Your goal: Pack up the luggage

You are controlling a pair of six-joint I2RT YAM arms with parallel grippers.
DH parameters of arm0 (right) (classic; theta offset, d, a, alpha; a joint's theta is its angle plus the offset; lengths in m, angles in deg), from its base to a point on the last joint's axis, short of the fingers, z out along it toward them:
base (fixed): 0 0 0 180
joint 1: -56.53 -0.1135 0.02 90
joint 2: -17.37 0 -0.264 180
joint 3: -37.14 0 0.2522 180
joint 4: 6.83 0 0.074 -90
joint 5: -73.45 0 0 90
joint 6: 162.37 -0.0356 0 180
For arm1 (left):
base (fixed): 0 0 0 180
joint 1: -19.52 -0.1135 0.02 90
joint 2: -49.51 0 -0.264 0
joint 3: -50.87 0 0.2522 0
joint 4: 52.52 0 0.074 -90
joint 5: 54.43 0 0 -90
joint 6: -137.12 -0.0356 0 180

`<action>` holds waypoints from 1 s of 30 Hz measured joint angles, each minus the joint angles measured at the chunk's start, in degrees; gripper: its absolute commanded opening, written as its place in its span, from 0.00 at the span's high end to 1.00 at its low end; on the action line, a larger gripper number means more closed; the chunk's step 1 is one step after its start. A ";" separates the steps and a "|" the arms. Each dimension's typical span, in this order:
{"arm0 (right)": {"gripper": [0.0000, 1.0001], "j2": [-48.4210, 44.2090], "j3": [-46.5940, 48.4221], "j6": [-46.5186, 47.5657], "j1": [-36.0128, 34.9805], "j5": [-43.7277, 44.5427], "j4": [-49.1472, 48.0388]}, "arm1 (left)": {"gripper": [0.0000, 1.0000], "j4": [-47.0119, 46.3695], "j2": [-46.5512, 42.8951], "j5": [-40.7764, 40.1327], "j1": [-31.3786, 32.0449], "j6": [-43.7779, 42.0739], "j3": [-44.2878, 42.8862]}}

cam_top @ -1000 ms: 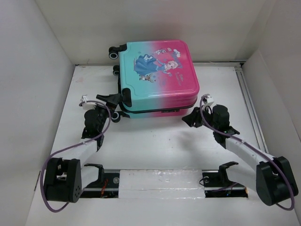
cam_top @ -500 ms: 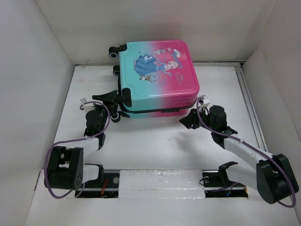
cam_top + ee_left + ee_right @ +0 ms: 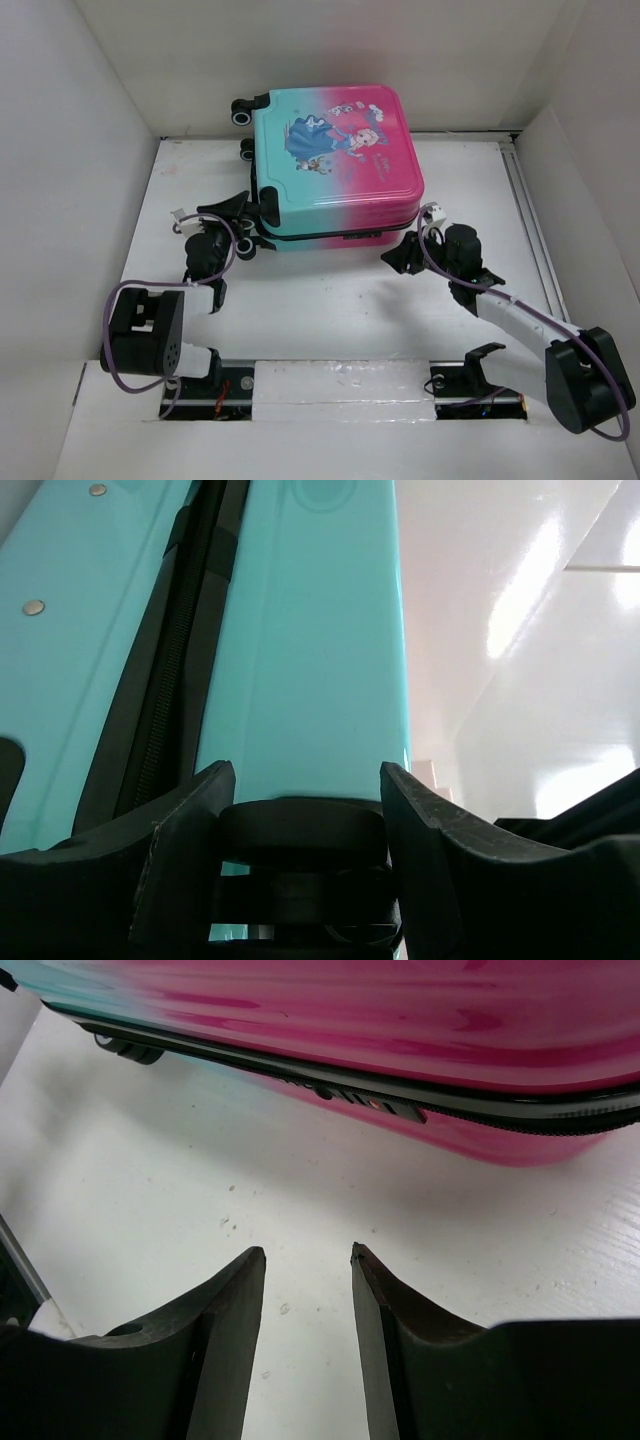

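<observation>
Noted: luggage (image 3: 335, 160) closed, flat, directly ahead of both grippers; left gripper (image 3: 305, 775) clamped on its black corner fitting (image 3: 300, 825); right gripper (image 3: 308, 1252) parted, empty. Risk judged: fitting rounded, grip could be lost, case dragged.

The luggage (image 3: 335, 160) lies flat and closed at the table's 12 o'clock, princess print facing up, teal half toward 9 o'clock, pink toward 3, wheels (image 3: 242, 112) along its 9 o'clock side
</observation>
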 measured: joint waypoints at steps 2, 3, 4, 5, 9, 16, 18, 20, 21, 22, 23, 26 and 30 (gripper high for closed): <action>0.54 0.00 0.00 0.02 0.00 0.02 -0.02 | 0.77 0.00 0.00 -0.37 0.00 0.04 0.00; 0.54 0.00 0.00 0.00 0.00 0.02 -0.02 | 0.80 0.00 0.00 -0.50 0.02 0.02 0.00; 0.54 0.00 0.00 0.00 0.00 0.02 -0.02 | 0.84 0.00 0.00 -0.66 0.04 0.02 0.00; 0.54 -0.04 0.00 0.00 0.00 0.04 0.02 | 0.92 0.09 -0.09 -0.81 0.07 -0.02 -0.02; 0.53 -1.22 0.00 0.00 0.00 0.07 0.66 | 1.00 1.92 -1.40 -1.55 0.09 -1.01 -0.79; 0.48 -4.63 0.00 0.02 -0.61 0.48 1.84 | 1.00 11.10 -9.31 -1.68 -0.02 -6.54 -5.70; 0.48 -5.73 0.00 0.04 -0.70 0.83 2.67 | 1.00 13.84 -11.89 -1.88 -0.22 -8.31 -8.46; 0.41 -7.13 0.00 0.04 -0.70 1.68 3.63 | 1.00 16.70 -13.81 -2.12 -0.74 -10.23 -10.51; 0.41 -7.78 0.00 0.02 -0.70 2.29 3.91 | 1.00 17.99 -14.40 -2.25 -1.09 -10.95 -11.19; 0.41 -8.55 0.00 0.09 -0.70 3.10 4.31 | 1.00 19.15 -14.84 -2.38 -1.40 -11.50 -11.65; 0.41 -9.29 0.00 0.00 -0.70 4.15 4.61 | 1.00 20.22 -15.15 -2.56 -1.70 -11.98 -12.00; 0.43 -11.26 0.00 -0.17 -0.61 8.00 5.79 | 1.00 22.25 -15.43 -3.15 -2.32 -12.81 -12.59; 0.48 -11.04 -0.02 -0.85 2.03 12.52 4.39 | 1.00 23.56 -15.37 -3.67 -2.54 -13.27 -12.66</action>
